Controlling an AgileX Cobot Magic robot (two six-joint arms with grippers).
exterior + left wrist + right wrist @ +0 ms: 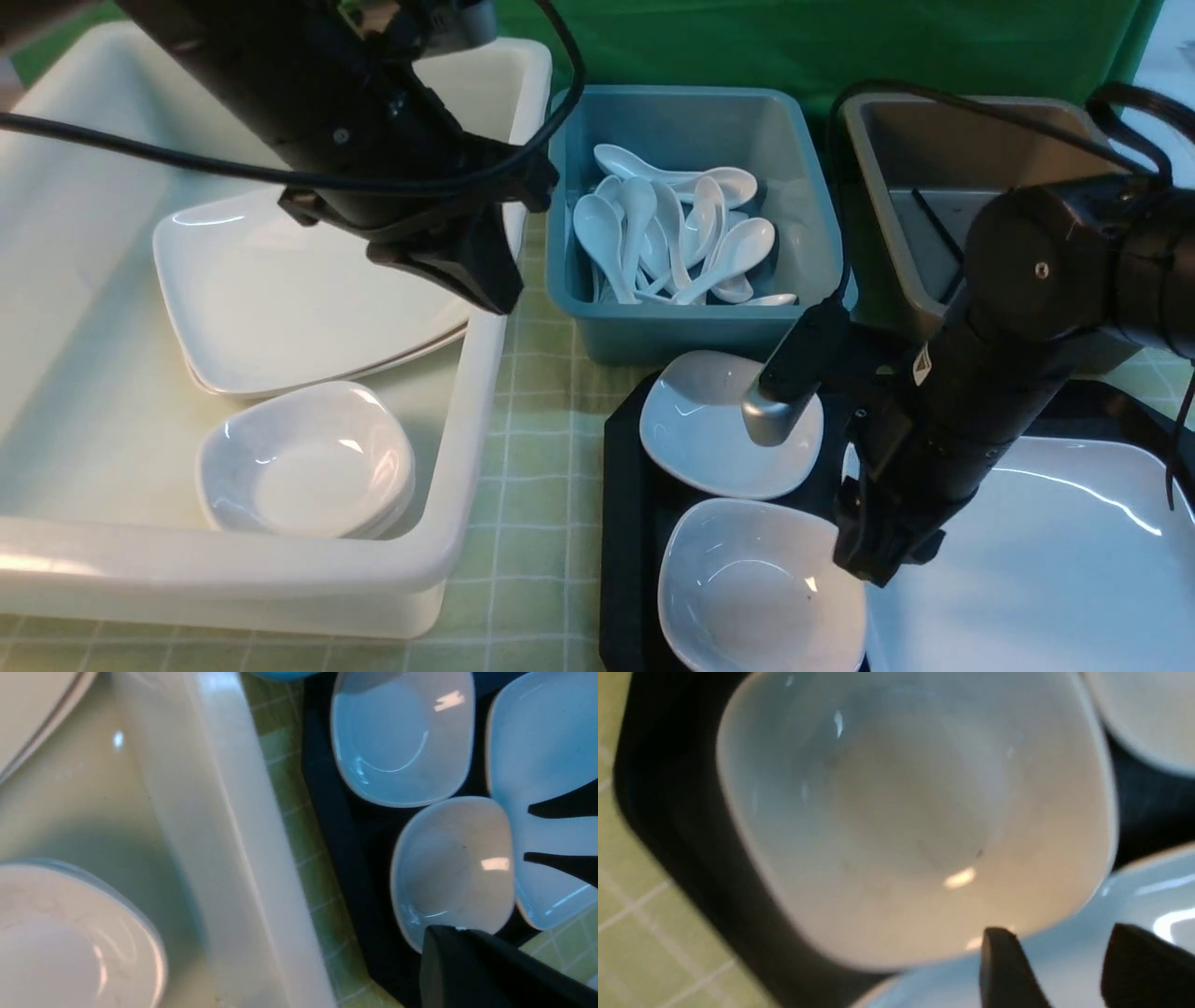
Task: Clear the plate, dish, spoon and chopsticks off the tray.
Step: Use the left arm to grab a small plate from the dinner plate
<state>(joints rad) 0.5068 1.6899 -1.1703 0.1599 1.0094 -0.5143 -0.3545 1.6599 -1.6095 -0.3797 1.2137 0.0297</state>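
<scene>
The black tray [624, 523] carries two small white dishes, a far dish [709, 439] and a near dish [756, 597], with the large white plate [1046, 560] to their right. My right gripper [876, 565] hangs open and empty over the plate's edge [1064, 970], right beside the near dish [901, 812]. My left gripper [490, 280] is shut and empty above the white bin's right wall, tip [441, 935] in view. Several white spoons [672, 238] lie in the blue bin. A thin dark stick [936, 224], apparently the chopsticks, lies in the brown bin.
The big white bin [467, 439] on the left holds stacked large plates [280, 299] and stacked small dishes [308, 462]. The blue bin [672, 331] and the brown bin [887, 187] stand behind the tray. A green checked cloth [541, 523] covers the table.
</scene>
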